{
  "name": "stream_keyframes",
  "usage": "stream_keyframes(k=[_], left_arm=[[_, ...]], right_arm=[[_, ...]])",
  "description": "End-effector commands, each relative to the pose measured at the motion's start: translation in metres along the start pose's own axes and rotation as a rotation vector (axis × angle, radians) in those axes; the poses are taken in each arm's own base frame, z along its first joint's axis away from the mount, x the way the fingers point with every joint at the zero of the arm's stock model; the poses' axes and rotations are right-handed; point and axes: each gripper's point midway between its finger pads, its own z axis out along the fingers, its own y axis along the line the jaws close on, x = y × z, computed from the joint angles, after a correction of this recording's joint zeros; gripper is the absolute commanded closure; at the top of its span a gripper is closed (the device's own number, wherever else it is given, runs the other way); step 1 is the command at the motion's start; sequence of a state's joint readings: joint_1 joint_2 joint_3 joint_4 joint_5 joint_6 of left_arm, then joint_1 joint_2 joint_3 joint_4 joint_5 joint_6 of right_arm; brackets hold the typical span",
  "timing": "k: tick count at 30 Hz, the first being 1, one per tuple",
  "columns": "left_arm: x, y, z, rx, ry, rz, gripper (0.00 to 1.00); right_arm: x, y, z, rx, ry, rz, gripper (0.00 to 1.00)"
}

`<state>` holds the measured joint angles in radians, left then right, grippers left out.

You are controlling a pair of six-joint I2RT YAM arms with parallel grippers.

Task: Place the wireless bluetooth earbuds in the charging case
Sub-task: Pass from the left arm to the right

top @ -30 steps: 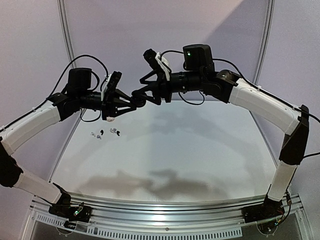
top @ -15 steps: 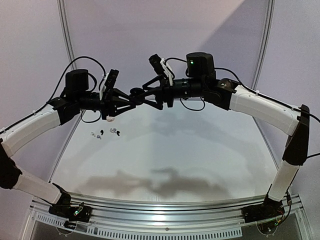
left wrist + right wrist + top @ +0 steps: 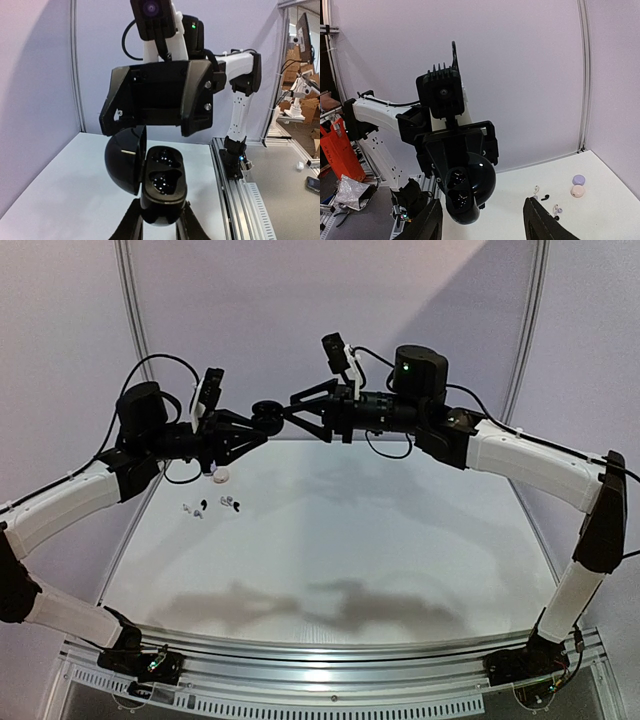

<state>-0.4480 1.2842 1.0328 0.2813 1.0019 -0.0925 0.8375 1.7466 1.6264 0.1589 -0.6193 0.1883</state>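
Observation:
My left gripper (image 3: 258, 426) is shut on a black round charging case (image 3: 266, 417), held high above the table. In the left wrist view the case (image 3: 162, 182) stands open, with its lid (image 3: 121, 161) swung left and both sockets empty. My left fingers (image 3: 134, 222) clamp its base. My right gripper (image 3: 293, 408) is open and empty, just right of the case and facing it. It also shows in the right wrist view (image 3: 482, 222), below the case (image 3: 468, 187). Several tiny earbuds (image 3: 212, 505) lie on the table at the far left, and they show in the right wrist view (image 3: 546, 197) too.
A lavender puck (image 3: 578, 178) and a pale pinkish puck (image 3: 577, 190) sit beyond the earbuds; the pale one (image 3: 220, 476) shows under my left gripper. The table (image 3: 380, 540) ends at a metal rail (image 3: 330, 660) in front, with curtain walls behind.
Both arms have risen. The left gripper carried the case up and slightly left. The right gripper drew back to the right, away from the case.

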Motion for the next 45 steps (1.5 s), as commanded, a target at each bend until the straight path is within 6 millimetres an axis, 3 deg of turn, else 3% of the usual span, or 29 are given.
stream_keyframes(k=[1, 10, 15, 19, 25, 33, 45], left_arm=[[-0.016, 0.000, -0.005, -0.018, -0.057, -0.009, 1.00], [-0.017, 0.013, -0.009, -0.086, -0.075, -0.048, 1.00], [-0.015, 0.027, -0.017, -0.145, -0.079, -0.076, 1.00], [-0.010, 0.028, -0.021, -0.157, -0.071, -0.069, 1.00], [-0.014, 0.015, -0.019, -0.092, -0.080, -0.018, 1.00], [-0.018, 0.013, -0.016, -0.073, -0.096, -0.011, 1.00], [-0.017, 0.013, -0.012, -0.054, -0.096, -0.023, 1.00]], right_arm=[[0.007, 0.000, 0.008, -0.055, -0.038, 0.056, 0.44], [0.016, 0.001, 0.010, -0.058, -0.026, 0.044, 0.33], [0.015, -0.008, 0.010, -0.007, -0.038, 0.047, 0.32], [0.017, -0.016, 0.015, 0.018, -0.037, 0.063, 0.36], [0.017, -0.010, 0.032, -0.051, -0.045, 0.078, 0.41], [0.018, -0.004, 0.042, -0.116, -0.057, 0.079, 0.58], [0.010, 0.008, 0.042, -0.186, -0.095, 0.058, 0.60]])
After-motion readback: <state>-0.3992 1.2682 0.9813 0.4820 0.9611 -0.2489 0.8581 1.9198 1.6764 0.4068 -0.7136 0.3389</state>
